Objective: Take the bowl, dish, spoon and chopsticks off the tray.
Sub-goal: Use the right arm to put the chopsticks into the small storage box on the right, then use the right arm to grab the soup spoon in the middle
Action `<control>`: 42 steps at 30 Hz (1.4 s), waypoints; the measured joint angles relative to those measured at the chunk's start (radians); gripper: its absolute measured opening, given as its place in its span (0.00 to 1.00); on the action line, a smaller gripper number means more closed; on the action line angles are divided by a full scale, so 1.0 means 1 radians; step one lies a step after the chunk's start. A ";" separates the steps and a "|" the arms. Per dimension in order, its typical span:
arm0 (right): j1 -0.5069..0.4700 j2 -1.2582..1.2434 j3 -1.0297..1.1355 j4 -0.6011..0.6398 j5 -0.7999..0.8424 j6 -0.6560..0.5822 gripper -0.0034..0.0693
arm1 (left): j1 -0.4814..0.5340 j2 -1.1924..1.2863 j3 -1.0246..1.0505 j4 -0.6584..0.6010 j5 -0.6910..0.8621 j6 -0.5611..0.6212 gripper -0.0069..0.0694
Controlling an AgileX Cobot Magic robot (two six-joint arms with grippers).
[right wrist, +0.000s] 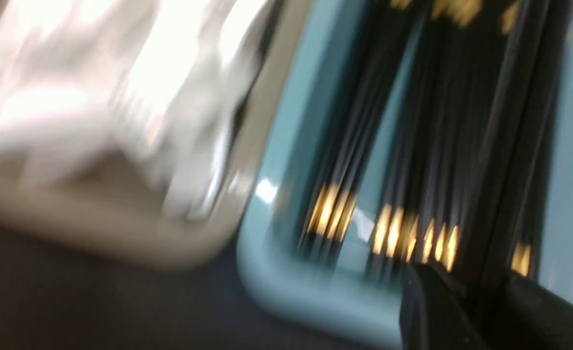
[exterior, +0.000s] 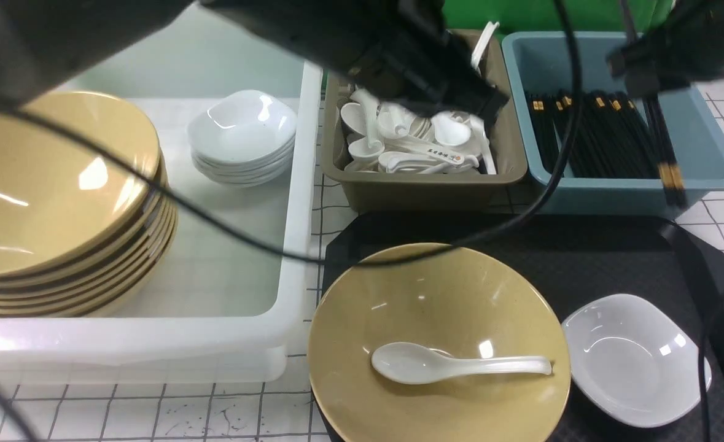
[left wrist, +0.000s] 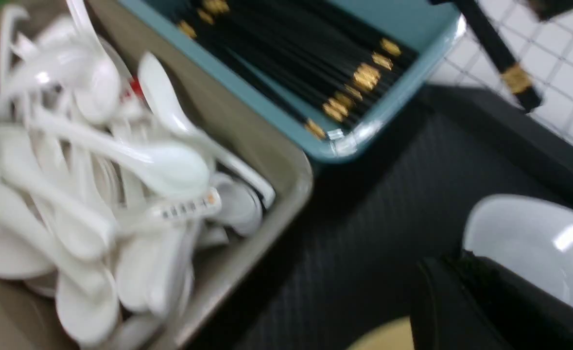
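The front view alone takes in the whole scene. The tray lies near right on the gridded worktop. On its left part sits the bowl with the spoon lying inside, handle to the right, and the dish sits just right of the bowl. A tub on the left holds stacks of yellow bowls and white dishes. Beyond the tray stand an olive bin of spoons and a blue bin of black sticks. The left pincer, a dark blur over the olive bin, is clenched with nothing showing in it. The right pincer hangs over the blue bin grasping the chopsticks, whose gold-banded ends reach out past the bin's near rim. The bowl is cut off by the picture's near edge. One spoon handle in the olive bin carries small print with an orange mark, too small to read. The left wrist view shows the spoon heap close up and blurred, both bins' near corners, the tray's ribbed surface and part of the dish. The chopsticks slant in the air at far right, and the printed handle is smeared. The right wrist view, heavily blurred, shows gold bands inside the blue bin and the chopsticks running between two dark fingers.
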 joint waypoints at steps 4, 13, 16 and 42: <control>-0.049 0.142 -0.116 -0.001 -0.069 0.068 0.27 | 0.000 0.054 -0.061 0.006 -0.021 0.002 0.08; -0.082 0.444 -0.319 0.000 -0.089 0.117 0.27 | 0.000 0.081 -0.068 0.059 -0.008 -0.004 0.08; -0.082 0.487 -0.357 0.004 -0.023 0.097 0.34 | 0.000 0.070 -0.068 0.097 0.034 -0.021 0.08; 0.405 0.034 0.140 0.224 0.312 -0.732 0.65 | 0.152 -0.696 0.770 0.008 0.248 0.077 0.08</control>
